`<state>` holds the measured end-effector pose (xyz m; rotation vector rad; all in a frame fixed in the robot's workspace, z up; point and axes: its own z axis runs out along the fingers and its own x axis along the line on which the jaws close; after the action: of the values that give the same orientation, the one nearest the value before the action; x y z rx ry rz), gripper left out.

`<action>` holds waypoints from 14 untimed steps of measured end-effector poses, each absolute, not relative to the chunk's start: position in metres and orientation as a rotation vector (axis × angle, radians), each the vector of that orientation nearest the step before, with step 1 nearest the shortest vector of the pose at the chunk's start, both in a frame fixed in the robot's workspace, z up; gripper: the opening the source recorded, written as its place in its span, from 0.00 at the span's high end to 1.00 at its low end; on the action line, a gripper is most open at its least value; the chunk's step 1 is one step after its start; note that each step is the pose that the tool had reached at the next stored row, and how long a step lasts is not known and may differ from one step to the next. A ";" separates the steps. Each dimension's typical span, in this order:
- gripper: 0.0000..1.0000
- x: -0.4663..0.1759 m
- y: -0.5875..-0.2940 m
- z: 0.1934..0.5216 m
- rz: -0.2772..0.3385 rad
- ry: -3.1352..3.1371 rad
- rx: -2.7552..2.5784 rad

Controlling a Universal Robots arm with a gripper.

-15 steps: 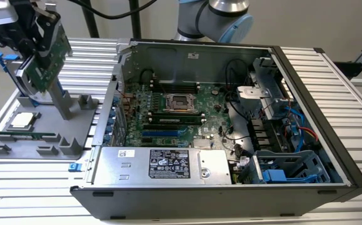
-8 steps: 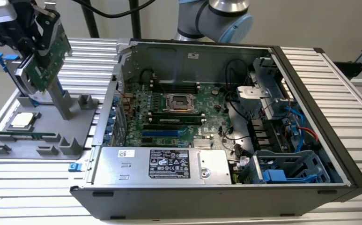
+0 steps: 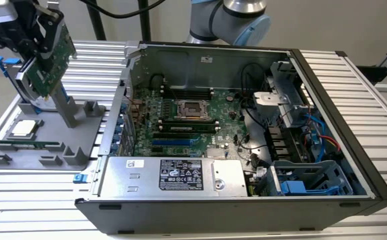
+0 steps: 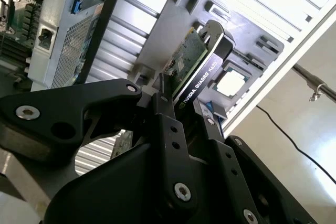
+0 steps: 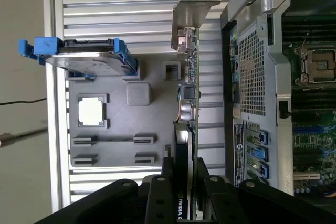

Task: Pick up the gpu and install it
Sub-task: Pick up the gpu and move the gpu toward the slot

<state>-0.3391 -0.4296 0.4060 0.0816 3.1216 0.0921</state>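
Exterior view: black two-finger gripper [image 3: 45,35] sits high at the exterior view's left, clamped shut on the gpu [image 3: 53,60], a thin flat green circuit-board card. Card is held tilted above the grey moulded parts tray [image 3: 27,162], well apart from the open black tower case [image 3: 213,212]. Case lies on its side w/ panel off, so the green motherboard [image 3: 149,112] faces up, prob. so slots can be reached from above. Tray holds a square silver processor chip [image 3: 25,128] and a narrow green memory stick [image 3: 21,145], each in its own recess, presumably so every part waits in a known pose. Second wrist view: card edge-on btwn the black fingers [image 4: 167,121], which press both faces. Grip is around the card's middle, leaving both ends free, likely for seating. First wrist view: gpu runs away from the gripper, its silver metal bracket [image 5: 185,14] at the far end. Card is beside the case's perforated rear grille [image 5: 252,77], not inside. Silver hard drive w/ blue tabs [image 5: 79,59] stands on edge in tray. Card not yet installed.
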 end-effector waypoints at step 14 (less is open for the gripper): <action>1.00 -0.339 -0.430 0.409 0.092 3.122 0.082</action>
<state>-0.3391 -0.4296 0.4086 0.0817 3.1215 0.0923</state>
